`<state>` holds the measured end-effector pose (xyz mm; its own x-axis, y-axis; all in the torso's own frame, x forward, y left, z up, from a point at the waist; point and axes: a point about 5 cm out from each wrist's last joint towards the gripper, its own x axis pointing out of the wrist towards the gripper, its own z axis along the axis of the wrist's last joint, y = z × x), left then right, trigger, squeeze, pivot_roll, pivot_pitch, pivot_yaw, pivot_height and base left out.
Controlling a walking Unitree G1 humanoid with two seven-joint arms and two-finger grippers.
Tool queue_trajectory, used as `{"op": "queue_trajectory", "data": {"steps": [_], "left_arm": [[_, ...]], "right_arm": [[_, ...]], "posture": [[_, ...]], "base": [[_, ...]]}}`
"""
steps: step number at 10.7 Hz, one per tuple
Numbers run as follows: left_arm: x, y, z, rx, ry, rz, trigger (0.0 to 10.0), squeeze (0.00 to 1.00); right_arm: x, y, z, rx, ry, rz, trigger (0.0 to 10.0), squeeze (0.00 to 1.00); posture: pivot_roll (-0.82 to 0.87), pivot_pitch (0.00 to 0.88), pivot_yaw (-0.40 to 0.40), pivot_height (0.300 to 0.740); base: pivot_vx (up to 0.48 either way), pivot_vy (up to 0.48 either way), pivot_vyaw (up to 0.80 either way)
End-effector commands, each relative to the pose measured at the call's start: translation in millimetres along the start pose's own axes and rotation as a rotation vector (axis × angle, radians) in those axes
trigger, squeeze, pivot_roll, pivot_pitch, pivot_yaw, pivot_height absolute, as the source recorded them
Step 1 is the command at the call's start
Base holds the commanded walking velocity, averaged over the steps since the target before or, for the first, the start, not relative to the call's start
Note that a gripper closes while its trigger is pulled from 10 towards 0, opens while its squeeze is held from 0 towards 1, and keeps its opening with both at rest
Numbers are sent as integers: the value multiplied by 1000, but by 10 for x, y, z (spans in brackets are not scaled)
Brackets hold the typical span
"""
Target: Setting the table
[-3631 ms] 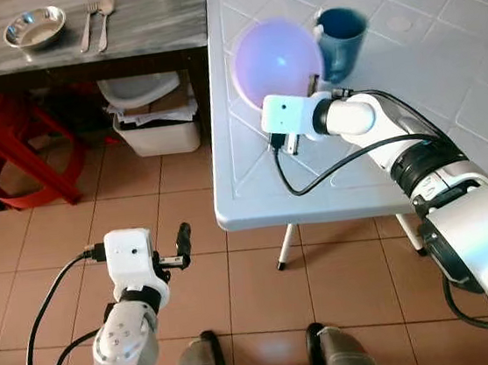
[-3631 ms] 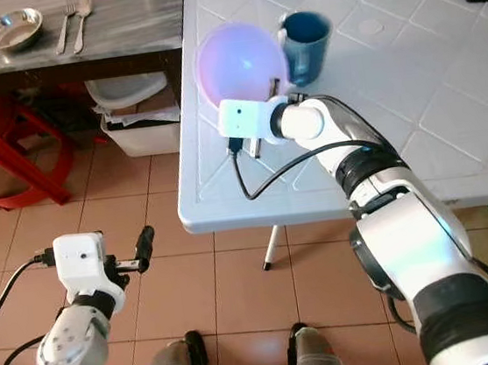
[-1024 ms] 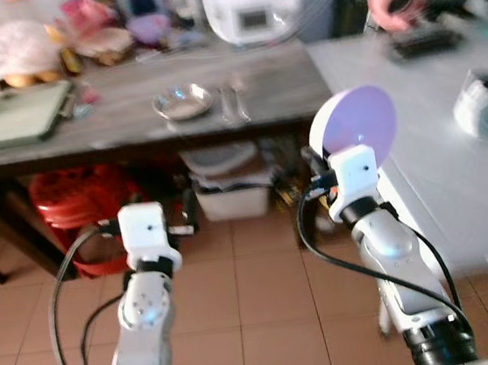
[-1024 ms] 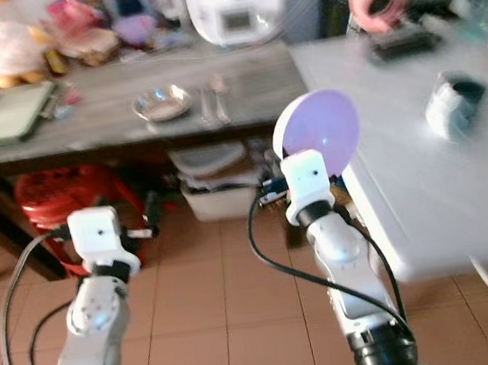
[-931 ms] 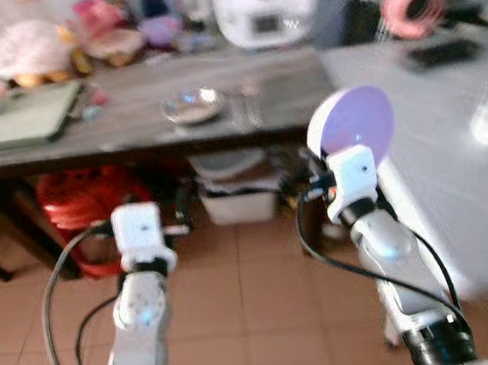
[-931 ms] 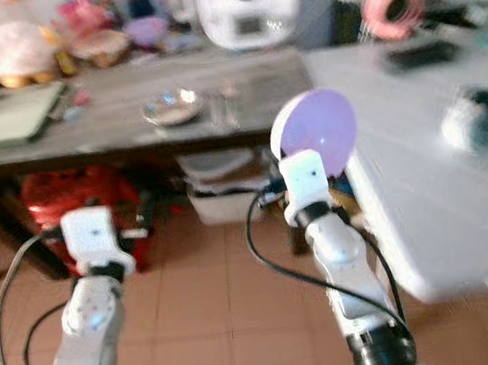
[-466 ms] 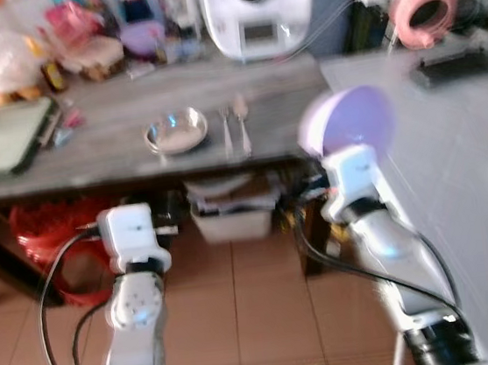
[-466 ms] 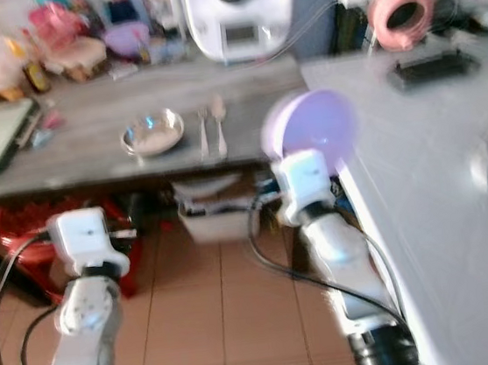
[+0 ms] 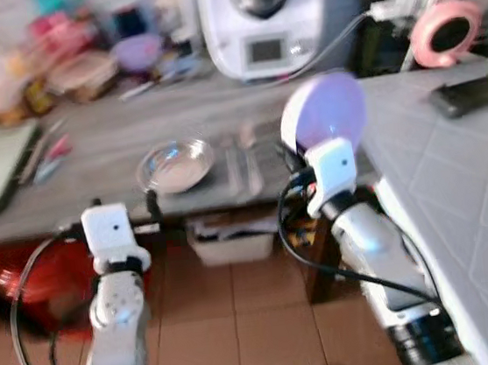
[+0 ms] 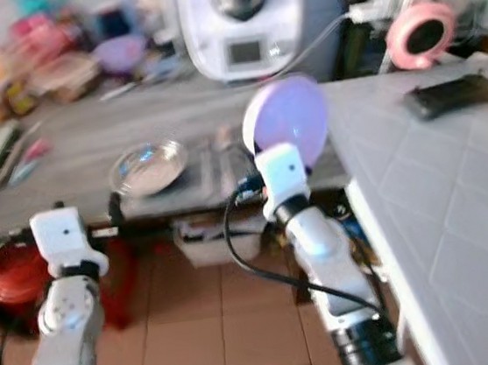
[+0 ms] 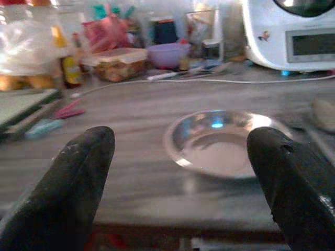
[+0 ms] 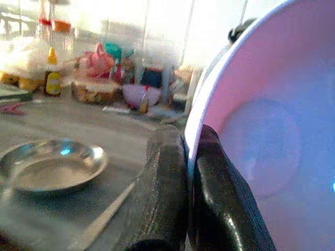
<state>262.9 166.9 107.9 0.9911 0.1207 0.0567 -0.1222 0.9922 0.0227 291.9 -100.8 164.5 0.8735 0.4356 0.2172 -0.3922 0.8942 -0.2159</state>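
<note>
Purple bowl [image 9: 322, 113] clamped by its rim in the right hand [image 12: 187, 157], held tipped on its side over the wooden desk [image 9: 91, 156] front edge, just right of fork and spoon [image 9: 242, 152]; left hand [image 11: 183, 172] apart, facing the steel dish [image 9: 174, 165].

Bowl [image 12: 261, 157]: lavender plastic, smooth, soft sheen, thin pale rim.
Dish [image 11: 227, 142]: shallow polished metal, mirror-bright with spot reflections.
Spoon [image 11: 324, 112] beside the dish: metal, dull shine.
Long table [image 11: 131, 172]: grey wood-grain, matt, streaked.
Second table [image 9: 456, 185]: pale grey moulded plastic, smooth, diamond-grid embossing.
Left gripper [image 11: 183, 183]: fingers of matt black, faintly speckled rubbery material.
Right gripper [image 12: 188, 209]: fingers of black plastic, glossy highlights.
Arm housings [image 9: 109, 237]: white smooth plastic; forearms silver, satin.
Floor [image 9: 260, 322]: terracotta tiles, low gloss.
Appliance [image 9: 265, 17]: white glossy plastic casing.
</note>
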Motion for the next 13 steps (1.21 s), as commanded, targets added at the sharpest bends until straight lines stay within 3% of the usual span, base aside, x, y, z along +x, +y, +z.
{"op": "queue_trajectory", "data": {"steps": [1,9,13], "left_arm": [[17,6,30,-6,0,10,10000,0],[0,-49,90,35,-21,-7,10000,0],[-44,-119,83,71,-17,-52,10000,0]], "right_arm": [[22,9,77,-21,-33,18,10000,0],[2,21,70,-34,-31,30,10000,0],[14,24,67,-44,-35,37,10000,0]], "posture": [[9,35,58,740],[14,51,59,740],[25,54,60,740]], "base": [[315,364,0],[0,440,0],[442,85,0]]}}
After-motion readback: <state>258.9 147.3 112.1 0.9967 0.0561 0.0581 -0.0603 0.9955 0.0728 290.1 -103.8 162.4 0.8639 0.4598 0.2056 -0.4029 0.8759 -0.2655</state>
